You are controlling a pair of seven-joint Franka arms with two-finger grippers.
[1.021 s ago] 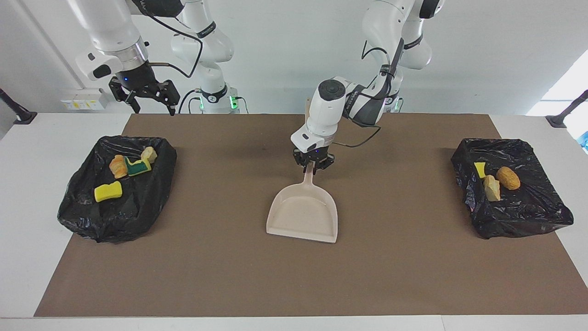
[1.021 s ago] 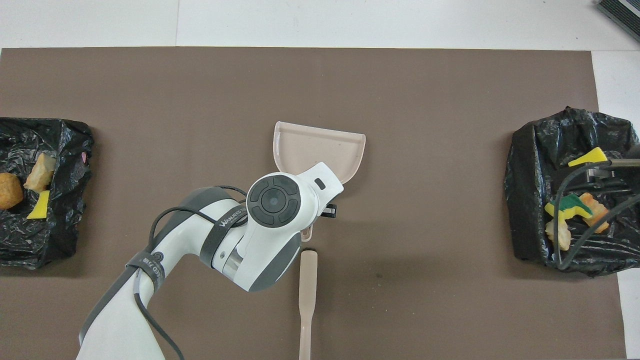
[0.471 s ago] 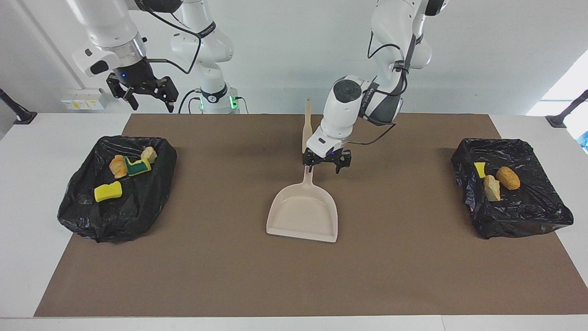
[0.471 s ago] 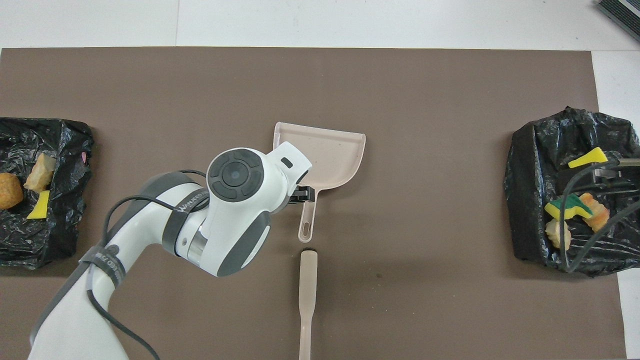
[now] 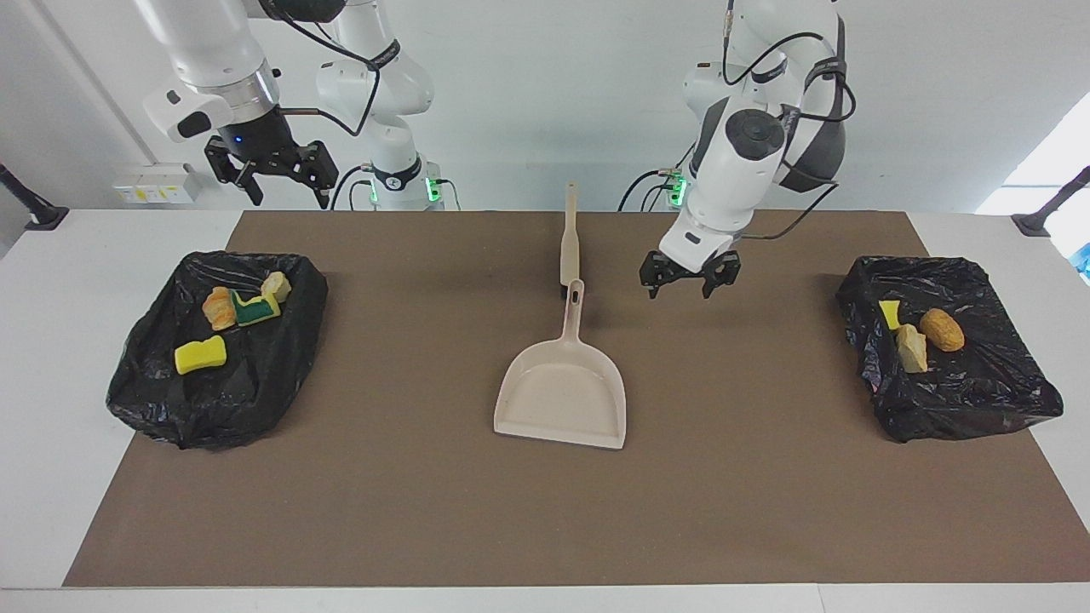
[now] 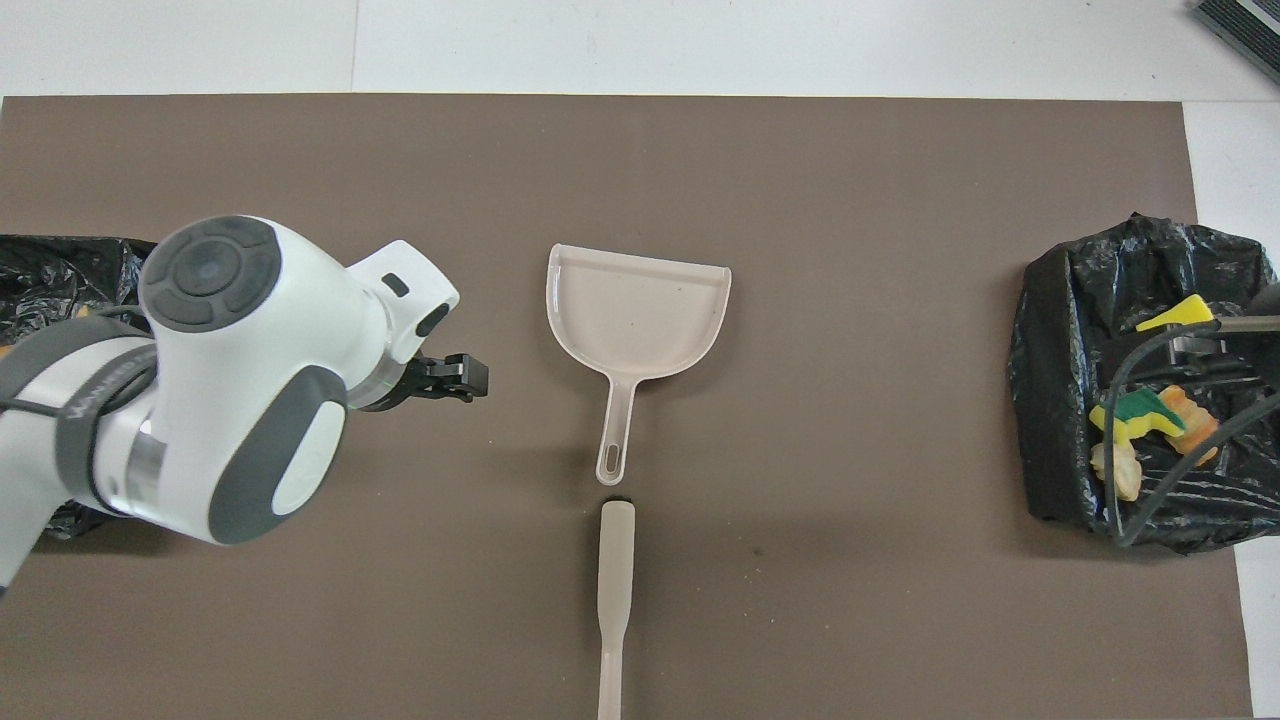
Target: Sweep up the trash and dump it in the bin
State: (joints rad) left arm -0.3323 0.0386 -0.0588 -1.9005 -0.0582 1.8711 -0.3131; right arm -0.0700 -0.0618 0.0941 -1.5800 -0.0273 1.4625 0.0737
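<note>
I see the dustpan (image 5: 562, 392) mid-counter with open mat around it, my left gripper (image 5: 689, 283) now lifted off its handle, jaws spread, right gripper (image 5: 271, 174) raised, jaws spread.

In the overhead view the left arm (image 6: 220, 400) covers most of the black bag (image 6: 60, 270) at nine o'clock. The brush handle (image 6: 612, 600) runs off the six o'clock edge, and cables (image 6: 1160, 400) cross the trash (image 6: 1150, 415) at three o'clock.
</note>
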